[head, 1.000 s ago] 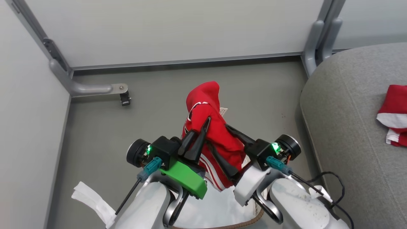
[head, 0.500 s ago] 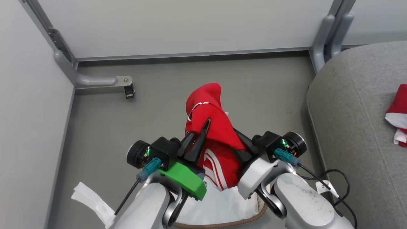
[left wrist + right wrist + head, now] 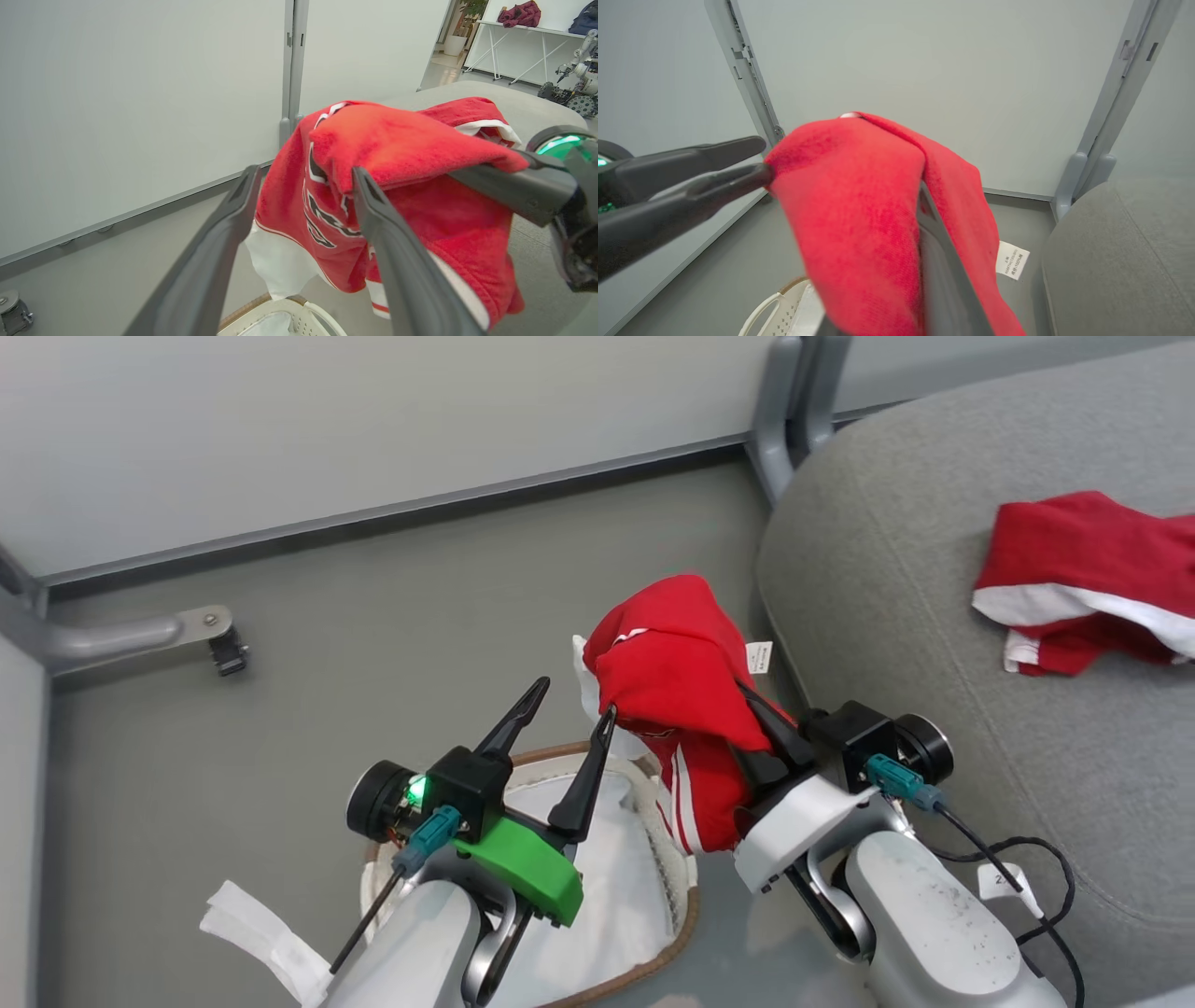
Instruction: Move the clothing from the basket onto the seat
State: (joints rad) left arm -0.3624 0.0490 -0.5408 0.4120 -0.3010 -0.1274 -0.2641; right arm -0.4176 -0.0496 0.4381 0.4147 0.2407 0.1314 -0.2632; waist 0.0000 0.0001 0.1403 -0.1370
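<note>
A red garment (image 3: 672,672) with white stripes and dark lettering hangs in the air with my right gripper (image 3: 758,719) shut on it, just left of the grey seat (image 3: 887,569). The right wrist view shows that garment (image 3: 859,200) draped over my right fingers (image 3: 938,261). My left gripper (image 3: 569,707) stands open beside the cloth, its fingers (image 3: 243,186) apart and holding nothing. The white basket (image 3: 686,933) with its brown rim sits on the floor below both arms. Another red and white garment (image 3: 1074,560) lies on the seat.
A white liner sheet (image 3: 616,887) lies inside the basket. A white cloth strip (image 3: 252,924) hangs from my left arm at lower left. A metal partition foot with a caster (image 3: 224,653) and a grey post (image 3: 784,411) stand by the walls. A black cable (image 3: 1018,868) trails from my right arm.
The camera has swung right, bringing more of the seat into view. My right gripper shut on the red garment, my left gripper then opened off it, and the garment moved toward the seat.
</note>
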